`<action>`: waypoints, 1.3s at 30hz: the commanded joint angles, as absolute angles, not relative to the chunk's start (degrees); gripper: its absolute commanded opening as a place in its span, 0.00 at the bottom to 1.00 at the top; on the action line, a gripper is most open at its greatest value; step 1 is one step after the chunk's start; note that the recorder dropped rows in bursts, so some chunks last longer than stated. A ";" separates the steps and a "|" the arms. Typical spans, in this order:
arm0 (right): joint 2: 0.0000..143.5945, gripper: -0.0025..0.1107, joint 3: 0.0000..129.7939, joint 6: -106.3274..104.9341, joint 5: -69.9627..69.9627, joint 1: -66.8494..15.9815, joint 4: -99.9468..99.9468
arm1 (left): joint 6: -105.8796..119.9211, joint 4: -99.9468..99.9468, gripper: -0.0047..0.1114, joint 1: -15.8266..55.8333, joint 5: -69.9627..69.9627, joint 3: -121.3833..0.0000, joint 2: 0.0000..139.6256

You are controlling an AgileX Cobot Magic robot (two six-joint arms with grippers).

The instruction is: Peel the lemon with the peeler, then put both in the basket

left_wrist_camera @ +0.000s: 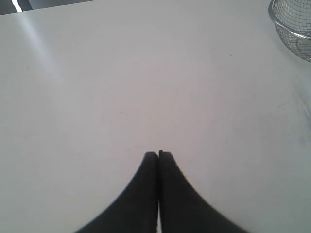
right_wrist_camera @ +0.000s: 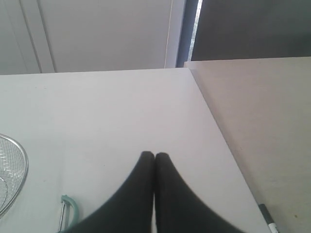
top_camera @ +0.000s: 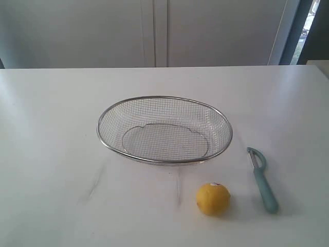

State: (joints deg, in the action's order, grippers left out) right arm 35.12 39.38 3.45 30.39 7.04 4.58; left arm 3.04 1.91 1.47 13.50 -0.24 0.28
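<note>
Now, lemon (top_camera: 213,198) near peeler (top_camera: 262,180), basket (top_camera: 164,161) behind, left tool (left_wrist_camera: 158,154), right tool (right_wrist_camera: 154,154) closed

Mid table (top_camera: 46,118): basket (top_camera: 164,161). In front of basket, off toward its right end and apart from it: lemon (top_camera: 213,198). Just right of lemon, not touching: peeler (top_camera: 263,181), flat on table, head toward far side and near basket's right end, handle toward near edge.

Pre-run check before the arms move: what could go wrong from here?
1. Lemon sits loose on the table; being round, it may roll when pinched.
2. Peeler lies flat and slim near the lemon; a grasp may scrape the table or nudge it away.
</note>
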 commanded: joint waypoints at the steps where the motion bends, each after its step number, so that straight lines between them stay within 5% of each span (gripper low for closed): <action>1: 35.24 0.02 39.90 3.45 29.46 7.52 4.68 | 3.09 2.08 0.04 1.37 13.34 0.00 0.00; 14: 37.78 0.02 41.07 6.24 31.30 7.52 4.68 | 3.09 2.08 0.04 1.37 13.34 0.00 0.00; 39: 64.12 0.02 52.55 5.11 50.96 7.52 3.04 | 3.09 2.08 0.04 1.37 13.34 0.00 0.00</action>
State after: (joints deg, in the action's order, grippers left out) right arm 62.66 52.00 5.93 50.69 7.04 3.85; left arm 3.04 1.91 1.47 13.50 -0.24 0.28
